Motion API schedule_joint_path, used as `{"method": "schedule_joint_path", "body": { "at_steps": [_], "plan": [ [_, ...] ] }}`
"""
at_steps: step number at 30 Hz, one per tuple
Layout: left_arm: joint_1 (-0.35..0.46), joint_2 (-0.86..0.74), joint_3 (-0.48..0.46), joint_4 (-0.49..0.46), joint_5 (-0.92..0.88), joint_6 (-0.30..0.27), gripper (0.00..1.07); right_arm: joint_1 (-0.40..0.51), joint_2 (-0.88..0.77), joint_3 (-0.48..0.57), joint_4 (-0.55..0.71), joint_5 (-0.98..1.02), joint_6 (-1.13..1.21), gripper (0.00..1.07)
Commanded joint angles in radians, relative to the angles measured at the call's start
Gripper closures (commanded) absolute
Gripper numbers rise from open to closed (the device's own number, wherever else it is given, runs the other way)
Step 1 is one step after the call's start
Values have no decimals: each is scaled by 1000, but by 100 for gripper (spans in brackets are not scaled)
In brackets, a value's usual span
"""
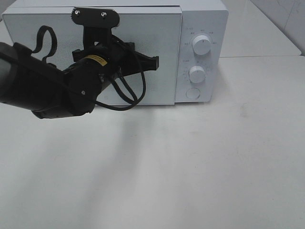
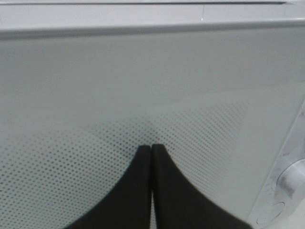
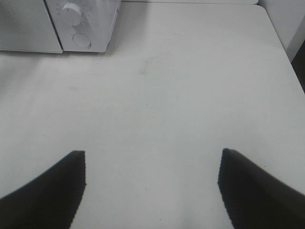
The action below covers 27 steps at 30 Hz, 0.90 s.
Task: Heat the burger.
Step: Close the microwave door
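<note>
As the closed left end effector (image 2: 151, 147) faces the microwave (image 2: 143, 71), the right one (image 3: 151, 152) gapes.

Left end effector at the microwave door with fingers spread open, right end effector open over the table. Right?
No: the left end effector is shut tight at the microwave door; the left wrist view shows it. The right end effector is open over the table, as stated.
</note>
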Motion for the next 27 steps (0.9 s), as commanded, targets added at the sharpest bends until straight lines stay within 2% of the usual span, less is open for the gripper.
{"method": "schedule_joint_path", "body": {
  "at_steps": [1,14,17,19,22,24,27],
  "plan": [
    [18,19,-58,-88,-42,39,107,-7,-25,3,-4,-2,1,31],
    [22,22,-74,-63,20,42,107,-7,-25,3,-4,-2,1,31],
    [3,-5,-51,-63,46,42,107,-7,-25,3,-4,-2,1,31],
    [-19,-57,16,-54,71,42,107,-7,-25,3,-4,-2,1,31],
    [-19,-69,32,-51,83,42,107,-7,-25,3,-4,-2,1,31],
    [-18,-137,100,-42,231,44,107,-7,-25,3,-4,-2,1,31],
    [-12,-168,121,-41,328,54,107,-7,-25,3,-4,-2,1,31]
  ]
}}
